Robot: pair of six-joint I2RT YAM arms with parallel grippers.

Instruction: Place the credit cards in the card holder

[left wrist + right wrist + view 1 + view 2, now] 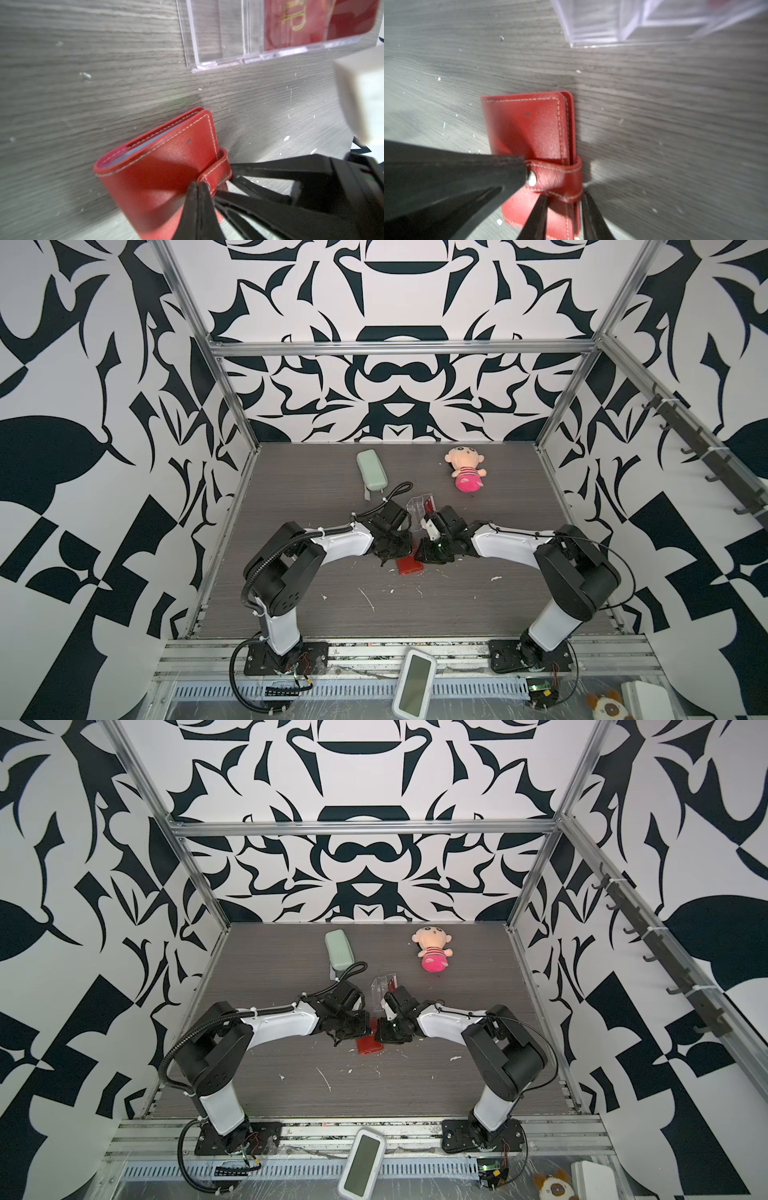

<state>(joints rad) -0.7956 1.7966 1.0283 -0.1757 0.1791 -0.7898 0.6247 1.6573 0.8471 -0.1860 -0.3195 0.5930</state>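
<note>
The red card holder (409, 567) (370, 1045) lies closed on the grey table between both arms, with its snap tab (556, 176) fastened. My left gripper (199, 184) is shut, and its tips pinch the end of the tab beside the metal snap. My right gripper (563, 197) straddles the card holder's (529, 124) open edge just below the tab, one finger on the cover and one at the outer side, not yet gripping it. One credit card (291, 20), red with gold lettering, stands in the clear acrylic box (218, 41) just beyond.
The acrylic box (417, 508) stands close behind both wrists. Farther back lie a pale green oblong case (371, 470) and a pink plush doll (465, 472). A white device (415, 680) rests on the front rail. Metal frame posts line the table's sides.
</note>
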